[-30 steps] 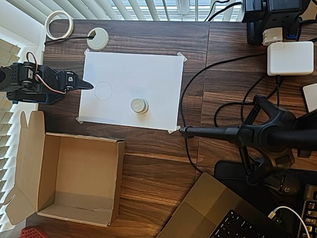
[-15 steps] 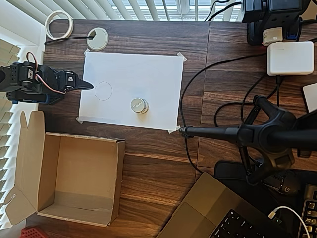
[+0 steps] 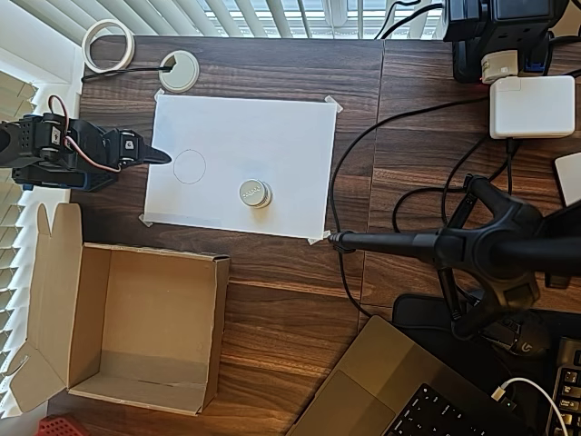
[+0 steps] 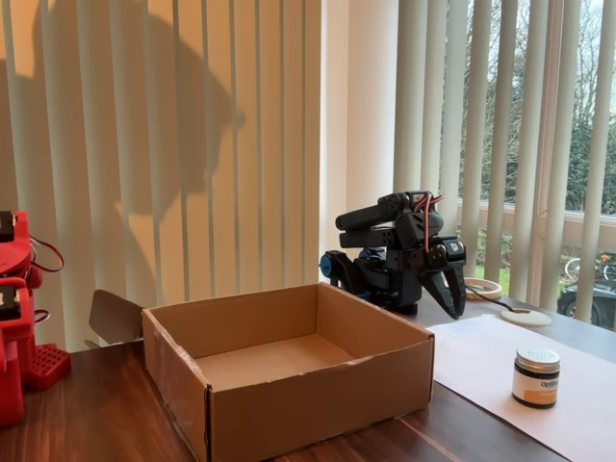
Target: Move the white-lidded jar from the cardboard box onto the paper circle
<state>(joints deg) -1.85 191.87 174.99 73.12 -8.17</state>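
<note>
The white-lidded jar [image 3: 255, 193] stands on the paper sheet [image 3: 272, 136], well apart from the end effector [image 3: 160, 156], which is closed and empty. The paper circle [image 3: 190, 166] lies just beside its tip. The jar's label is too small to read. The cardboard box [image 3: 54, 272] is empty.

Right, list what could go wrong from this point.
The white-lidded jar stands on the paper sheet outside the paper circle, so the placement may count as missed. A corrective reach by the gripper, folded back at the sheet's edge, could tip the small jar or shift the sheet.
</note>
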